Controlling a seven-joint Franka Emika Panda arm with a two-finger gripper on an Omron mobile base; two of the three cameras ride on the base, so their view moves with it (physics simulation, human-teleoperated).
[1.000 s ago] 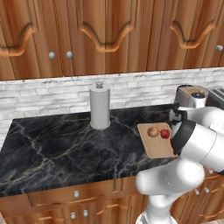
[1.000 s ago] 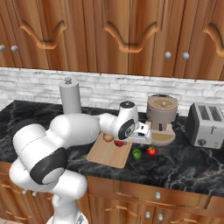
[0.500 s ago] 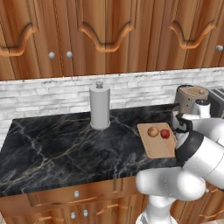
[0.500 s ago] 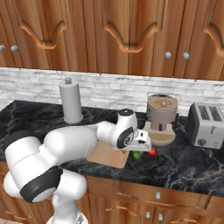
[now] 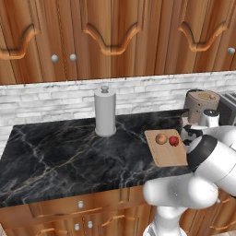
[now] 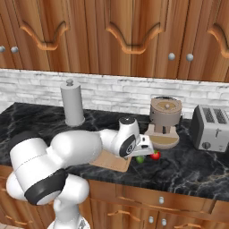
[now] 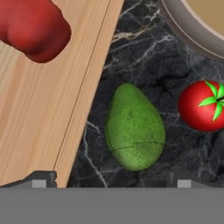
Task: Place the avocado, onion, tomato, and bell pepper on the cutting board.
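A bright green avocado (image 7: 134, 127), pear-shaped with a faintly pitted skin and a thin crack line across its wider end, lies on the black marble counter (image 5: 69, 156), just beside the long edge of the cutting board (image 7: 39, 118) but not on it. The gripper (image 7: 111, 183) hangs directly above the avocado with its two dark fingertips (image 7: 38, 180) spread wide, one over the board's edge and one over the counter beyond the avocado; they hold nothing and touch nothing.

The cutting board is a flat rectangle of pale wood with straight grain and rounded corners. On it rest a smooth tan onion (image 5: 161, 138) and, touching or nearly touching it, a lumpy glossy red bell pepper (image 5: 174, 141).

On the avocado's other side from the board, near but apart, sits a round shiny red tomato (image 7: 202, 106) with a green star-shaped stem cap, also on the marble. Just past the tomato stands the rounded tan base of a coffee grinder (image 6: 164, 120).

Further from the board, a steel toaster (image 6: 210, 127) stands beyond the grinder, and a grey cylindrical paper towel holder (image 5: 105, 112) stands well off on the opposite side. White brick tile and carved wooden cabinet doors (image 5: 115, 37) rise behind.
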